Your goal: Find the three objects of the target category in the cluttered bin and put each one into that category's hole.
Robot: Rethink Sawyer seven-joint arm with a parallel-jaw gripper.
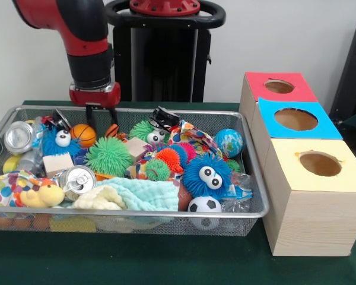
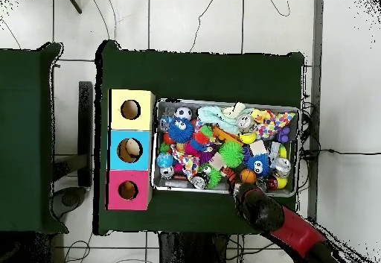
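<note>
Desk (image 1: 166,261): green, carrying everything.
Bin (image 1: 24,217): mesh, crammed with toys.
Red box hole (image 1: 279,86): at 3 o'clock of bin, empty.
Fingers (image 1: 101,114): apart, over bin's far edge.
Cans (image 1: 76,179), (image 1: 18,136): at 6 and 8 o'clock of fingers, apart from them.

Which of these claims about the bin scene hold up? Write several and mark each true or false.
1. The silver wire mesh basket is empty. False: it is full of toys and cans.
2. The red-topped wooden box is the farthest of the three in the front view. True.
3. A crushed aluminium can lies inside the basket. True.
4. The black-and-white soccer ball sits on the yellow-topped box. False: it lies in the basket.
5. The gripper holds a can. False: nothing shows at its tips.
</note>
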